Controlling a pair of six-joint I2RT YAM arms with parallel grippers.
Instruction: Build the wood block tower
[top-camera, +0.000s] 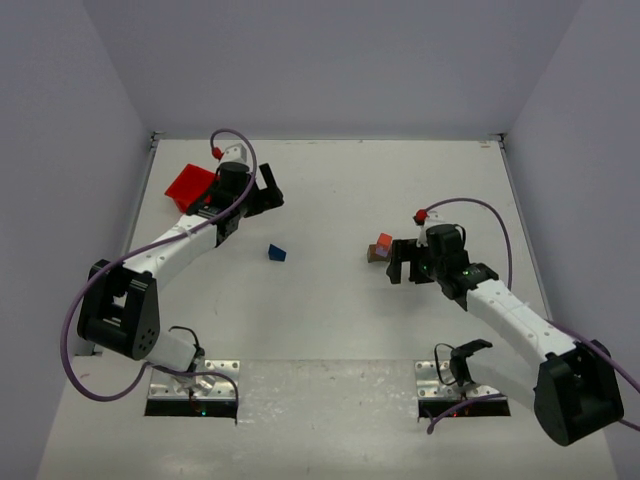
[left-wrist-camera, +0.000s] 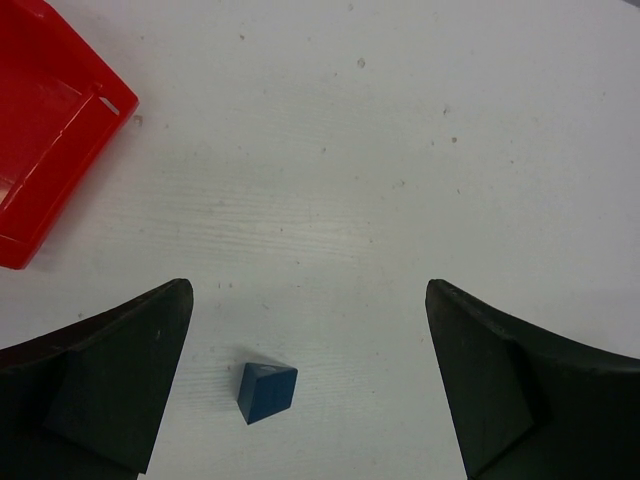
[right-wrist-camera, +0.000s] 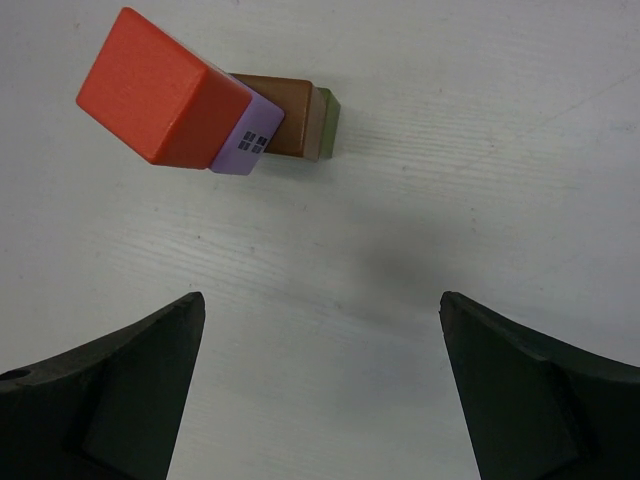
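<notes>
Both claws are spread wide apart with nothing in them. The left claw hangs over the dark blue wedge, which lies on its own on the desk, untouched as far as I can see. There's a red bin off to the far left. The right claw faces the little stack right of the desk's middle: orange-red block on top, lilac block under it, then a brown block, green block at the bottom, with the upper two twisted askew.

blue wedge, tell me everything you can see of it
The blue wedge is a tiny dark blue painted block, seemingly wood, with a sloped face. It lies alone on the white table, framed between the open left fingers but touching neither, well clear of the red bin.
</notes>
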